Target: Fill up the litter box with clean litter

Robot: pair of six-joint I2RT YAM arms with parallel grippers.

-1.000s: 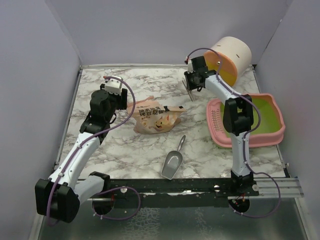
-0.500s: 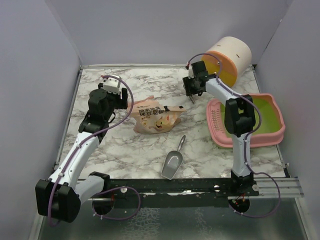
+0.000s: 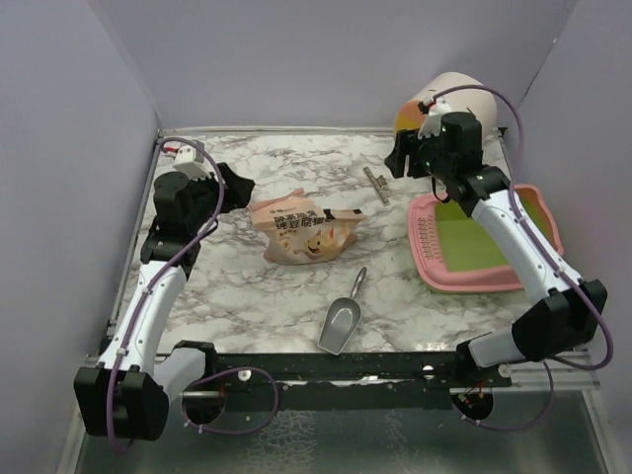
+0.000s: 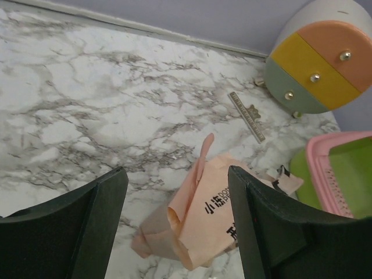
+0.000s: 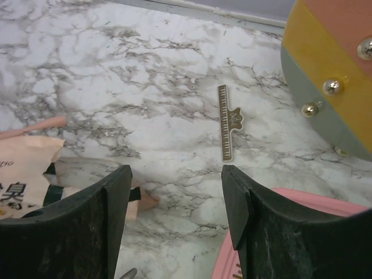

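Left claw (image 4: 175,172) gapes beside bag (image 4: 192,232) lettered "小".

Pink litter box (image 3: 426,240), lime-green inside — grey-veined white marble table (image 3: 296,163).

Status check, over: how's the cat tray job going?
Both jaws open, nothing held. Litter box bare green, no litter seen. Bag lies left of it, a grey clip between, toward the back.

left fingers (image 4: 75,232), right fingers (image 5: 75,232) both spread, empty
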